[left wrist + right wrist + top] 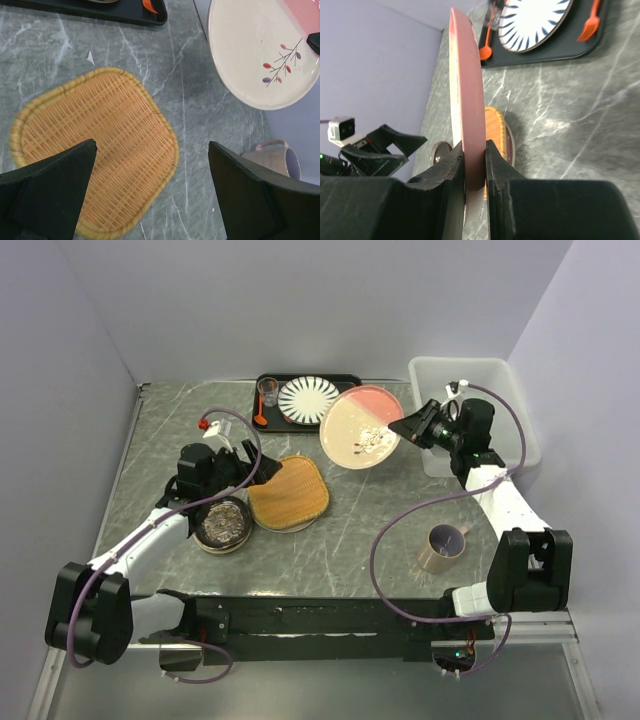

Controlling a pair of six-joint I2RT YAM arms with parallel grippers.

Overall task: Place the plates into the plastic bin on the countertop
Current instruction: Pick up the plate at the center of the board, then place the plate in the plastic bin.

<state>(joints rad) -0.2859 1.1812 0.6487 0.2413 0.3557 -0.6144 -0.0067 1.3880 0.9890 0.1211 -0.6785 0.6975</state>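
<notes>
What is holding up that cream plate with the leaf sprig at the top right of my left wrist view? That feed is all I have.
Observer: The right gripper is pinching its rim. The plate is tilted, clear of the countertop, and its back is pink.
Operator: Is it over the bin?
Observer: No. The plastic bin sits at the far right corner, and the plate hangs to its left. No plate shows inside it.
Operator: Any plates I can't see?
Observer: Yes. A dark brown patterned plate lies just left of the tan woven plate, under the wrist of your open left gripper.
</notes>
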